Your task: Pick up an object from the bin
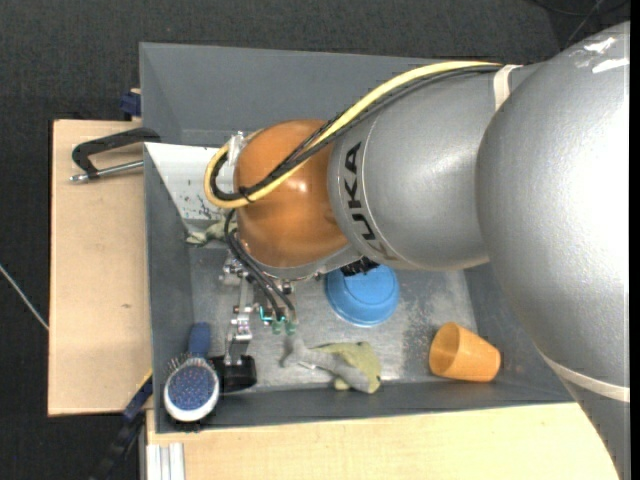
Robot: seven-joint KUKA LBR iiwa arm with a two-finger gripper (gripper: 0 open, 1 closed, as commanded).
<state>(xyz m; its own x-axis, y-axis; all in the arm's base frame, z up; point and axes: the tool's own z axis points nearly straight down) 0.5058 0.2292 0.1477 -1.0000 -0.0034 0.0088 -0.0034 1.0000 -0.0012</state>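
One pick outstanding: my gripper (258, 313) hangs between the round blue brush (192, 388) and the blue cup (362, 296), open or closed I cannot tell, and next needs centring on one.

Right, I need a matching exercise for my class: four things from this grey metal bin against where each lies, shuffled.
1 orange plastic cup
2 blue plastic cup
3 round-headed blue hairbrush
4 limp yellow-green thing

A lower left corner
B middle of the floor
C lower right
D by the lower wall, centre

Pairs: 1-C, 2-B, 3-A, 4-D
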